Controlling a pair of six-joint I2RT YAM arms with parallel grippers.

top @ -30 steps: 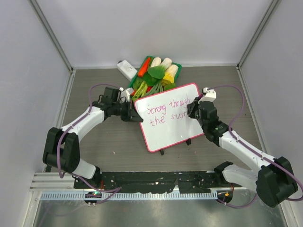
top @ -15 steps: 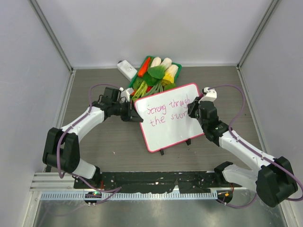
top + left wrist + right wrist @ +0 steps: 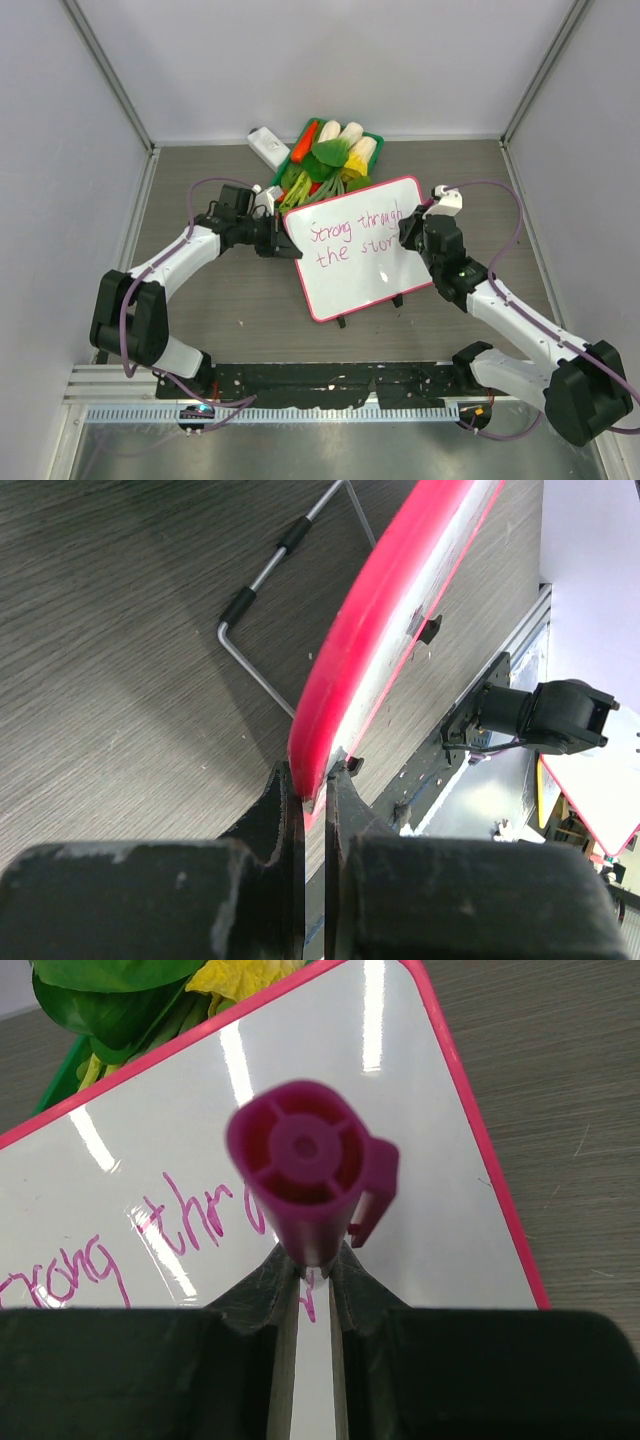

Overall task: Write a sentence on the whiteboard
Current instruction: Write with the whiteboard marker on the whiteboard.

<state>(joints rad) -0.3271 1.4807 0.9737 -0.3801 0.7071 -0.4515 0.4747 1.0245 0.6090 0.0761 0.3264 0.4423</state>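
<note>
The whiteboard (image 3: 362, 275), white with a pink-red rim, stands tilted on a wire stand in the middle of the table. The sentence (image 3: 345, 232) in magenta reads "Strong through the stor" in two lines. My left gripper (image 3: 287, 241) is shut on the board's left edge; in the left wrist view the red rim (image 3: 390, 600) sits between my jaws. My right gripper (image 3: 408, 232) is shut on a magenta marker (image 3: 305, 1175), held at the board's right part near the end of the second line. The writing also shows in the right wrist view (image 3: 170, 1228). The marker's tip is hidden.
A green vegetable basket (image 3: 326, 150) with yellow-leaved cabbage, carrot and leaves stands just behind the board. A small white block (image 3: 268, 147) lies to its left. The board's wire stand (image 3: 255, 595) rests on the wooden table. Grey walls enclose the table.
My right gripper with the marker has shifted slightly to the right along the second line. The left arm and board have not moved.
</note>
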